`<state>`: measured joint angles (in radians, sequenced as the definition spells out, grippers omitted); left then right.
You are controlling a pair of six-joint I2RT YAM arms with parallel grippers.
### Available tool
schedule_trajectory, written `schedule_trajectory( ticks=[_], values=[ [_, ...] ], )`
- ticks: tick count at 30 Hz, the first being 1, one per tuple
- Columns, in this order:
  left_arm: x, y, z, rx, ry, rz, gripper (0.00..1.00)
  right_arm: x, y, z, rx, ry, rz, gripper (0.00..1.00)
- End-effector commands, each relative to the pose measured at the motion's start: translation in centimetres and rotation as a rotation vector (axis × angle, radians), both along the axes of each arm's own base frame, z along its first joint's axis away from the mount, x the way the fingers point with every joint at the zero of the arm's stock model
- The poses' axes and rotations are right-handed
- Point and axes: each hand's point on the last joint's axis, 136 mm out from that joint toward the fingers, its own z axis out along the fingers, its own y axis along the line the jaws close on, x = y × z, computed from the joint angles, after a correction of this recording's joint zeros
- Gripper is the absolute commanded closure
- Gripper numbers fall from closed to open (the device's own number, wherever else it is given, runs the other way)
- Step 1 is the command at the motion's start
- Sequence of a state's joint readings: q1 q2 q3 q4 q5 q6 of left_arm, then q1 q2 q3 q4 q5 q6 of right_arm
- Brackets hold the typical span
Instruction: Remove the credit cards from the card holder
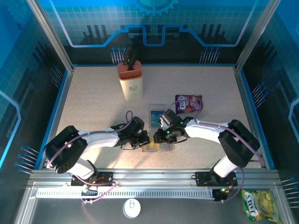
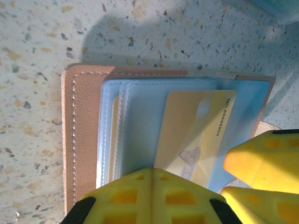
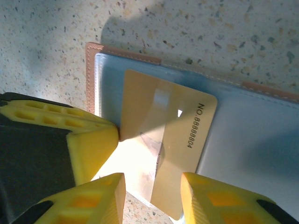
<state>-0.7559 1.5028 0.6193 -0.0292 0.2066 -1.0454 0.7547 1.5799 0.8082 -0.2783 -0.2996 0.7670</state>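
The card holder (image 1: 158,147) lies open on the table, brown leather edge (image 2: 84,135) to the left and clear blue pockets (image 3: 252,135) facing up. One tan credit card (image 2: 196,130) marked NO.8888804 lies slanted on the pockets, its lower corner (image 3: 170,210) poking past the holder's edge. My left gripper (image 2: 152,186) is shut, tips pressed onto the pockets beside the card. My right gripper (image 3: 153,200) is open, its fingers (image 3: 210,198) straddling the card's lower end, with a gap on the left side. The two grippers (image 1: 145,139) (image 1: 162,136) meet over the holder.
A clear plastic box (image 1: 156,114) with teal cards sits just behind the holder. A purple snack packet (image 1: 188,103) lies to the back right, and a knife block (image 1: 131,81) stands at the back. A yellow packet (image 1: 254,205) lies off the table at front right.
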Motion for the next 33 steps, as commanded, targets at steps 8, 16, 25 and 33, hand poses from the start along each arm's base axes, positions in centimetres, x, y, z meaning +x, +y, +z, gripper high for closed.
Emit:
schedule_trajectory(
  ticks=[8, 16, 25, 33],
  values=[
    [-1.0, 1.1, -1.1, 0.048, 0.033, 0.009, 1.0, -0.4, 0.0, -0.6, 0.054, 0.046, -0.015, 0.64],
    [-1.0, 1.2, -1.0, 0.048, 0.032, 0.013, 1.0, -0.4, -0.1, -1.0, 0.048, 0.051, -0.021, 0.63],
    [-1.1, 1.3, -1.1, 0.052, 0.035, 0.014, 1.0, -0.1, -0.5, -0.8, 0.042, 0.039, -0.037, 0.63],
    [-1.0, 1.2, -1.1, 0.049, 0.034, 0.016, 1.0, -0.2, -0.7, -1.1, 0.042, 0.045, -0.043, 0.64]
  ],
)
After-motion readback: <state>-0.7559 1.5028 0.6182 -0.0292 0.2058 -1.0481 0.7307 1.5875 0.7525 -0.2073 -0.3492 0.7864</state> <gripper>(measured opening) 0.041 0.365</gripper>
